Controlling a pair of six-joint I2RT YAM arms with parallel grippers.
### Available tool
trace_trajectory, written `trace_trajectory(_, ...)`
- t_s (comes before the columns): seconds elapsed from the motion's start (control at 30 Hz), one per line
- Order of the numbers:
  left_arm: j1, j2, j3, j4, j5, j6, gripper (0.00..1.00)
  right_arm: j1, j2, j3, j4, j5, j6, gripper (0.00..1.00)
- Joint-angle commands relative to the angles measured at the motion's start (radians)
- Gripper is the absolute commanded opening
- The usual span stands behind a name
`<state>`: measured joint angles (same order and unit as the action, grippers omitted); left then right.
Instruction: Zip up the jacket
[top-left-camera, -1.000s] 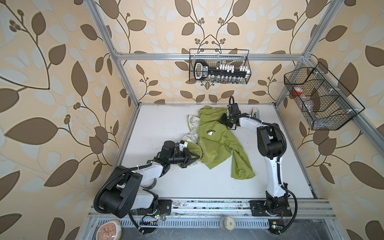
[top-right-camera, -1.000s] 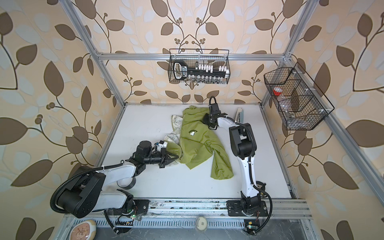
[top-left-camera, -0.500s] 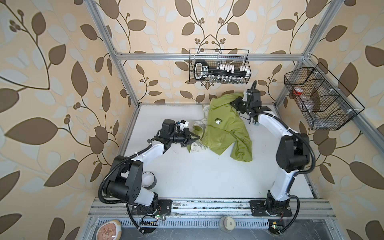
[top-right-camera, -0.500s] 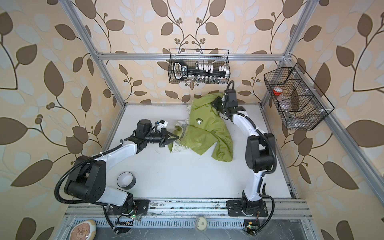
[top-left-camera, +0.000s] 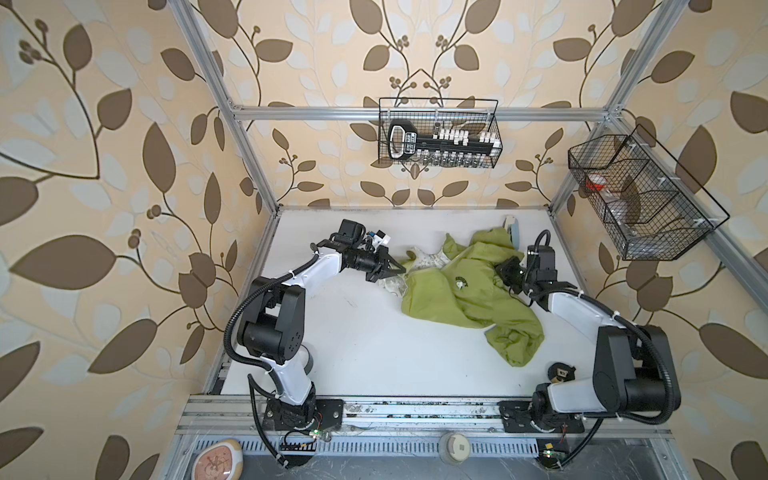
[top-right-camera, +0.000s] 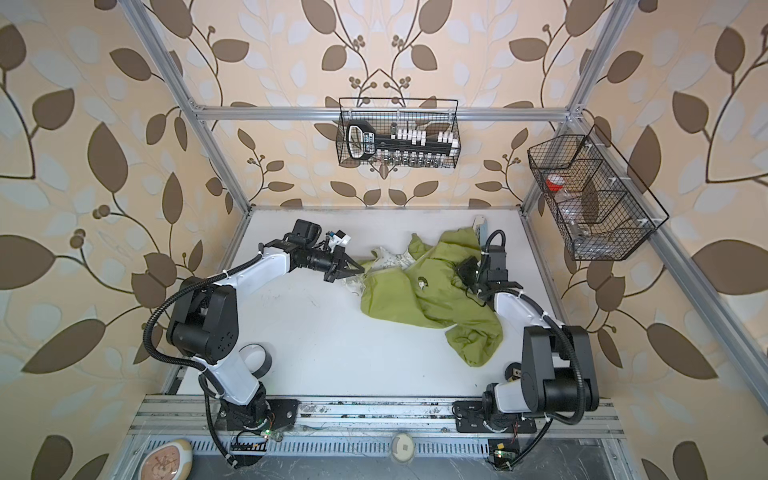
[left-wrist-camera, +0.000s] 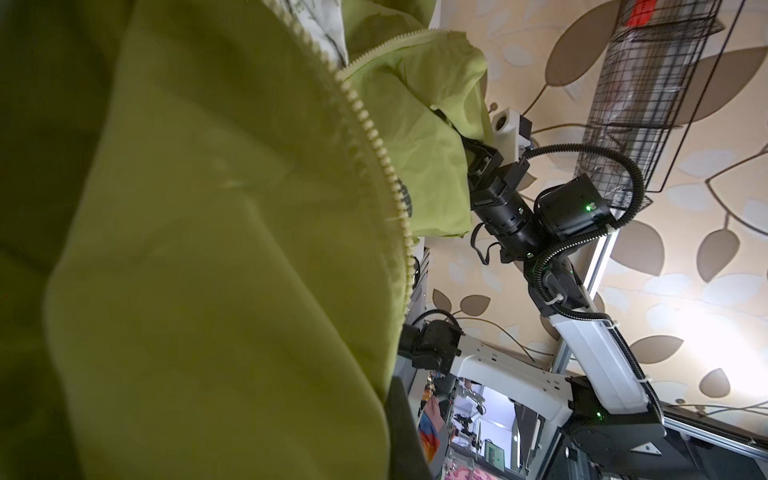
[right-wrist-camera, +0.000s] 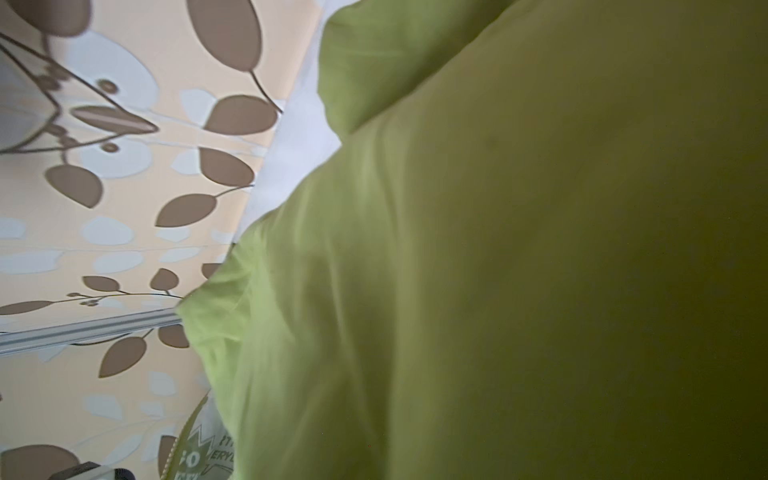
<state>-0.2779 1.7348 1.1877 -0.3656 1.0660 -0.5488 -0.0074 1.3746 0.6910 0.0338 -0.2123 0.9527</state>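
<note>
1. In a top view the jacket lies crumpled on the right rear part of the table, with one sleeve trailing frontward. The left gripper pinches its cream-lined left edge, jaws pressed together on the cloth. The right gripper sits at the jacket's right side, tips buried in folds. The back basket holds a black-handled tool and white pieces. The small bottles under them are hard to make out. The side basket holds a red-capped thing, but I cannot tell in which compartment.
2. In a top view a tape roll peeks from behind the left arm.
3. In the left wrist view the jacket fills most of the frame, and unjoined zipper teeth curve across it. This arm's own jaws are hidden. Beyond, the right gripper is clamped on a green fold.
4. In the right wrist view blurred green jacket covers the jaws. A printed patch is cut off at the edge.
</note>
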Motion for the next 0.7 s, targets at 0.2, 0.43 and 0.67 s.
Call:
trace_trajectory(0.2,-0.072,-0.083,-0.240,0.173,-0.037,-0.105,0.00,-0.019,-0.139,-0.050,-0.120,0.081,-0.108,0.69)
trace_trajectory(0.43,-0.073,-0.141,-0.319,0.188,-0.153,-0.163,0.06,-0.017,-0.251,-0.051,-0.195,0.119,-0.168,0.73)
trace_trajectory(0.67,-0.090,-0.223,-0.467,0.314,-0.225,-0.272,0.41,0.028,-0.307,-0.032,-0.239,0.145,-0.216,0.73)
